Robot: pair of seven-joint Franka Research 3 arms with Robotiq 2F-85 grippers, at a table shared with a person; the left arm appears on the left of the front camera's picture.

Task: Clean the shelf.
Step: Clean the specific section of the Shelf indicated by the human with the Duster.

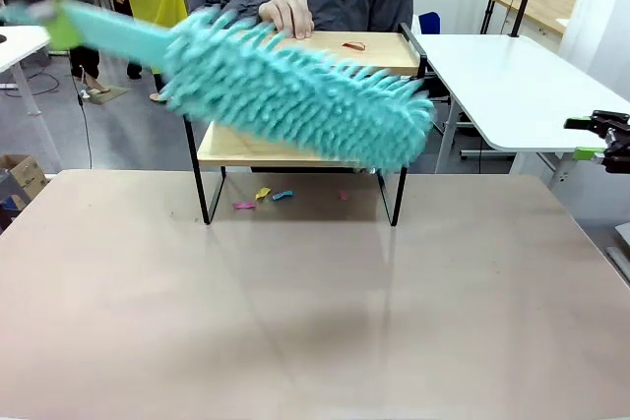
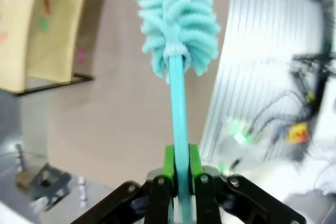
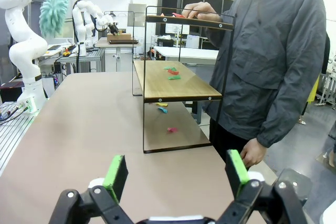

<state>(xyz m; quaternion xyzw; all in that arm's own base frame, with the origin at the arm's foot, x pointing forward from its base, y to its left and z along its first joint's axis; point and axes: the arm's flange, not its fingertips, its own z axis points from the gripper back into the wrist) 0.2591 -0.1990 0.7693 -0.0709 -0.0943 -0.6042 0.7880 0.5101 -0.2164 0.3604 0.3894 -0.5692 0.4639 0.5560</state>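
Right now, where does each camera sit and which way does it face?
Front view: fixed on the robot's side of the table, facing the shelf and person's hand; right gripper at its edge.
Left wrist view: on that wrist, looking along the left gripper, shut on the duster.
Right wrist view: on that wrist, over the open right gripper, facing the shelf's end and the person.
All three share shelf and duster.

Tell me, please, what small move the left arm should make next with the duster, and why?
Probably carry the duster forward and up to the top board of the shelf. The left gripper is shut on its handle, the head hangs on the robot's side of it, and coloured scraps lie on that board. The person's hand is at the top board, so keeping clear of it seems safer.
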